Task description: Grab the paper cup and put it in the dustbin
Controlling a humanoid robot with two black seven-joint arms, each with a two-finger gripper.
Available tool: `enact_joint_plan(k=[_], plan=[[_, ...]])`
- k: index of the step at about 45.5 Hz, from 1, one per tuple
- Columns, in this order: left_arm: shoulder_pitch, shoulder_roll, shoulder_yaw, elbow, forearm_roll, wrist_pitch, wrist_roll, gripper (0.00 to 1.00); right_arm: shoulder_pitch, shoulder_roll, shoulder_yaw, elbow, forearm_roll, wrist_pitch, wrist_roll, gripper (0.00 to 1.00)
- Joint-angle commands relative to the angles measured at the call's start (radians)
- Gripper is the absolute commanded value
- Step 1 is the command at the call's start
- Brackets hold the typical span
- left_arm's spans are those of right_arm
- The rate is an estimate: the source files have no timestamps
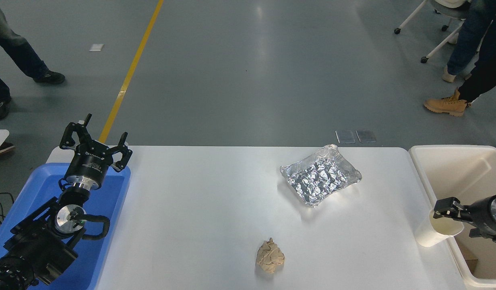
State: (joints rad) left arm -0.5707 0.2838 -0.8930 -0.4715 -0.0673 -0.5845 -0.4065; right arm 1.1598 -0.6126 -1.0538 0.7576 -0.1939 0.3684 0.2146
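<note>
The paper cup (pixel 429 235) stands upright on the table's right edge, its mouth turned up, beside the dustbin (pixel 453 169). My right gripper (pixel 456 220) comes in from the right edge over the dustbin and is open. Its upper finger (pixel 445 204) lies across the far side of the cup's rim, while the lower finger shows to the right of the cup. I cannot tell whether it touches the cup. My left gripper (pixel 96 141) is parked open above the blue tray at the lower left.
A crinkled foil tray (pixel 320 175) lies at the back right of the white table (pixel 199 209). A crumpled tan paper wad (pixel 270 255) sits near the front. The blue tray (pixel 111 209) is at the left. People's legs stand on the floor beyond.
</note>
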Motion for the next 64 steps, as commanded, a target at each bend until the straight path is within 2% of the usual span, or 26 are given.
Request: enact_joint_plan(k=[1,2,4,13,20,32,39,51,64], plan=[[-0.001,0.000,-0.001,0.001,0.000,-0.002,0.000,0.99,0.000,0.021,-0.006,0.011,-0.104,-0.011,0.042,0.11],[0.000,0.000,-0.001,-0.001,-0.002,-0.002,0.000,0.99,0.000,0.021,-0.006,0.012,-0.122,-0.011,0.045,0.02],[0.000,0.000,-0.001,-0.001,-0.002,-0.002,0.000,0.99,0.003,0.021,-0.008,0.012,-0.139,-0.011,0.048,0.00],[-0.001,0.000,-0.001,0.001,-0.002,-0.002,0.000,0.99,0.009,0.017,-0.006,0.014,-0.151,-0.011,0.055,0.00],[-0.001,0.000,-0.001,-0.001,-0.002,-0.002,0.000,0.99,0.011,0.016,-0.011,0.014,-0.159,-0.011,0.088,0.00],[0.000,0.000,0.000,-0.001,-0.002,-0.002,0.000,0.99,0.076,-0.019,-0.015,0.025,-0.193,-0.009,0.094,0.00],[0.000,0.000,-0.001,-0.001,-0.002,-0.002,0.000,0.99,0.237,-0.073,-0.043,0.081,-0.214,0.003,0.094,0.00],[0.000,0.000,-0.001,-0.001,-0.002,-0.002,0.000,0.99,0.553,-0.099,-0.228,0.213,-0.220,0.007,0.100,0.00],[0.000,0.000,-0.001,0.001,-0.002,-0.002,0.000,0.99,0.857,-0.101,-0.426,0.373,-0.219,0.007,0.166,0.00]])
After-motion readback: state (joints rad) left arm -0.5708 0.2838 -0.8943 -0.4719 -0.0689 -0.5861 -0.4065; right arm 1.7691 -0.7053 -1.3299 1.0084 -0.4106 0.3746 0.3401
